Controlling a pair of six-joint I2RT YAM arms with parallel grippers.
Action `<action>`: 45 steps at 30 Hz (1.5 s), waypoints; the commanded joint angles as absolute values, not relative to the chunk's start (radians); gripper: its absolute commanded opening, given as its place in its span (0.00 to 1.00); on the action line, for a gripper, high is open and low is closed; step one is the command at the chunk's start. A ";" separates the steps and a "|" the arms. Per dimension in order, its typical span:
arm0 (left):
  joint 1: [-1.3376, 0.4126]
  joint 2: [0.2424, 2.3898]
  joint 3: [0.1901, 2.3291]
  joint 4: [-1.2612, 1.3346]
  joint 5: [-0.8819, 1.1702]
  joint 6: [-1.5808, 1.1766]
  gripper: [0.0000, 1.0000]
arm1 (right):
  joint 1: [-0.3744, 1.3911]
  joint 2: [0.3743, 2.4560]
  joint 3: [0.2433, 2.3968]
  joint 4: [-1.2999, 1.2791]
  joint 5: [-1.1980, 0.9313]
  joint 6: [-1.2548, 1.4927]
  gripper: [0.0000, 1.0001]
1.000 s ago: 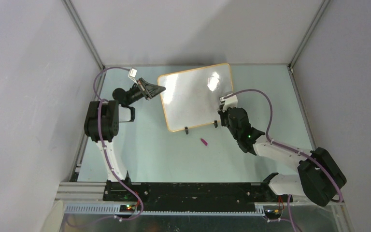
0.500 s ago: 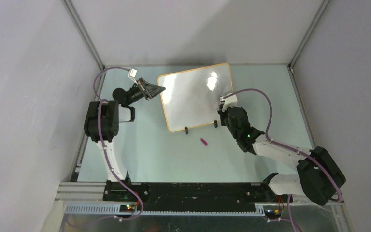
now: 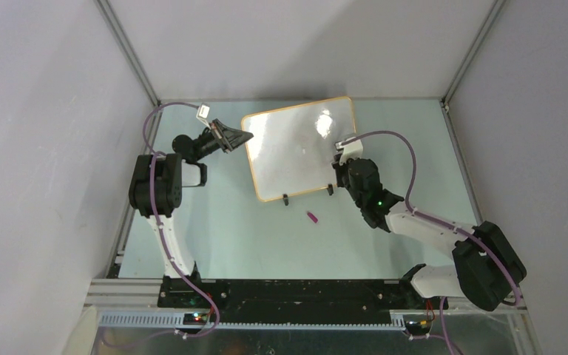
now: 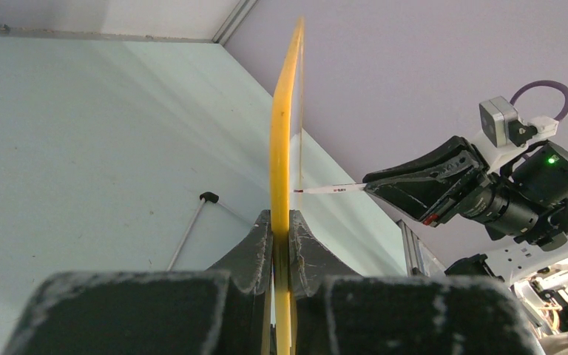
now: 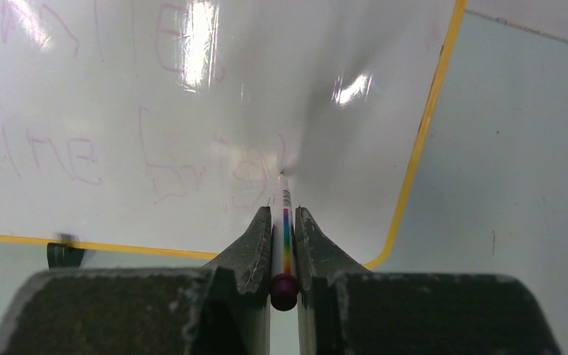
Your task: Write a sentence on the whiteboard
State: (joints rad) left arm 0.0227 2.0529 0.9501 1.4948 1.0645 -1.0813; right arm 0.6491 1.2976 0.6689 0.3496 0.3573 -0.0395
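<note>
The whiteboard [image 3: 299, 148] stands tilted on two black clip feet, its frame orange-yellow. My left gripper [image 3: 245, 136] is shut on the board's left edge [image 4: 282, 185], seen edge-on in the left wrist view. My right gripper [image 3: 338, 164] is shut on a white marker [image 5: 284, 237] with a rainbow stripe and purple end. The marker's tip touches the whiteboard [image 5: 192, 111] near its lower right corner, beside faint pink handwriting [image 5: 192, 170]. The left wrist view also shows the marker [image 4: 329, 189] reaching the board from the right gripper [image 4: 373, 188].
A small purple marker cap [image 3: 313, 217] lies on the pale green table [image 3: 237, 229] just in front of the board. Two black clip feet show at the board's lower edge. Grey walls enclose the table on three sides.
The right arm has shifted slightly up and left along the board with the marker. The left arm and the board have not moved.
</note>
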 commanded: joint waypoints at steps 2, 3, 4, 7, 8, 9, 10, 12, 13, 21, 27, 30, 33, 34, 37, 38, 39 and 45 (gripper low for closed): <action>-0.003 2.035 0.943 1.529 1.078 -1.041 0.00 | 0.641 1.312 0.712 0.384 0.357 -0.052 0.00; -0.003 2.034 0.943 1.529 1.078 -1.041 0.00 | 0.640 1.312 0.712 0.383 0.360 -0.052 0.00; -0.003 2.035 0.944 1.529 1.078 -1.042 0.00 | 0.637 1.312 0.712 0.381 0.364 -0.051 0.00; -0.003 2.034 0.945 1.529 1.078 -1.041 0.00 | 0.627 1.309 0.712 0.372 0.377 -0.046 0.00; -0.003 2.034 0.945 1.529 1.078 -1.041 0.00 | 0.622 1.308 0.712 0.368 0.377 -0.042 0.00; -0.003 2.035 0.945 1.529 1.078 -1.041 0.00 | 0.619 1.306 0.712 0.362 0.380 -0.040 0.00; -0.003 2.035 0.945 1.529 1.078 -1.041 0.00 | 0.615 1.306 0.712 0.359 0.383 -0.038 0.00; -0.003 2.035 0.945 1.529 1.079 -1.041 0.00 | 0.611 1.304 0.712 0.352 0.388 -0.034 0.00; -0.003 2.034 0.944 1.529 1.078 -1.041 0.00 | 0.610 1.302 0.712 0.347 0.388 -0.032 0.00; -0.003 2.036 0.945 1.529 1.078 -1.042 0.00 | 0.614 1.303 0.708 0.314 0.391 -0.016 0.00; -0.003 2.034 0.943 1.530 1.079 -1.042 0.00 | 0.620 1.284 0.676 0.310 0.403 -0.010 0.00; -0.003 2.034 0.945 1.529 1.079 -1.042 0.00 | 0.622 1.271 0.661 0.306 0.405 -0.007 0.00; -0.003 2.034 0.944 1.529 1.079 -1.041 0.00 | 0.631 1.267 0.654 0.302 0.412 -0.005 0.00; -0.003 2.034 0.945 1.529 1.079 -1.041 0.00 | 0.634 1.266 0.650 0.301 0.414 -0.005 0.00; -0.003 2.033 0.944 1.529 1.078 -1.042 0.00 | 0.640 1.262 0.644 0.299 0.418 -0.005 0.00; -0.003 2.034 0.945 1.529 1.079 -1.042 0.00 | 0.640 1.260 0.642 0.297 0.418 -0.005 0.00; -0.003 2.034 0.945 1.529 1.080 -1.042 0.00 | 0.641 1.258 0.641 0.297 0.419 -0.005 0.00; -0.003 2.034 0.944 1.529 1.078 -1.041 0.00 | 0.647 1.253 0.637 0.287 0.427 -0.005 0.00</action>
